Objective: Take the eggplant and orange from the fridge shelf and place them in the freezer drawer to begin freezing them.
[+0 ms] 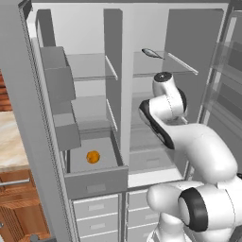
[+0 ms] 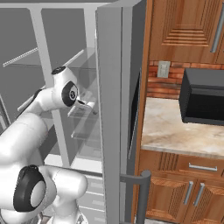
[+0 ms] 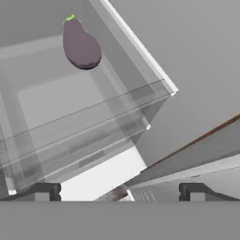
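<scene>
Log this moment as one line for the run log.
orange: in open freezer drawer | eggplant: on fridge shelf | gripper: open, empty, facing eggplant

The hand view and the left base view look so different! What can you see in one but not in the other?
Hand view: the purple eggplant lying on a clear fridge shelf, with the two dark fingers wide apart and nothing between them.

Left base view: the orange sitting in the pulled-out freezer drawer, a silvery pointed thing on an upper shelf, and the white arm.

Both: the grey inside of the open fridge and its see-through shelves.
</scene>
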### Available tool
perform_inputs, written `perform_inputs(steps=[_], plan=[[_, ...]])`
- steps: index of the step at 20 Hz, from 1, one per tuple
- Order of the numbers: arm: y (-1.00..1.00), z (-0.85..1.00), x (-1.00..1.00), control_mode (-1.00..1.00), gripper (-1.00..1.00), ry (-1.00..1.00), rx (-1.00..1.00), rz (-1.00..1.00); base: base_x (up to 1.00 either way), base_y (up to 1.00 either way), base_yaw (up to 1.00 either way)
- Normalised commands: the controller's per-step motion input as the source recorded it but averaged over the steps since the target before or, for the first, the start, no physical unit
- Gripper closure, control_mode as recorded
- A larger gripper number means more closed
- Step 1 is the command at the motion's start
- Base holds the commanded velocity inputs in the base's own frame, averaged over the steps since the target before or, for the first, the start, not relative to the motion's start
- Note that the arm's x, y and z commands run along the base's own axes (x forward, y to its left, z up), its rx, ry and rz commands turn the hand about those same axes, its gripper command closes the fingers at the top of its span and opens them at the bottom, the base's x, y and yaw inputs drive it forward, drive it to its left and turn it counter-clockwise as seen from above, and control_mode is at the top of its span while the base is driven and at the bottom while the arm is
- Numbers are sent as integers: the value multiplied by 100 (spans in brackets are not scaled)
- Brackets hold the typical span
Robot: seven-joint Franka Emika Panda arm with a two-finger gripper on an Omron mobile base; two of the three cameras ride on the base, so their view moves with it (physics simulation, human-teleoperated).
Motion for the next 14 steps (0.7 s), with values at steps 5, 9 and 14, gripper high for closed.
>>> perform_inputs(steps=[5, 9, 14], plan=[[-5, -5, 43, -100, -100, 0, 1, 0, 0, 0, 0], [0, -21, 26, -100, -100, 0, 0, 0, 0, 0, 0], [-21, -18, 57, -100, -100, 0, 0, 0, 0, 0, 0]])
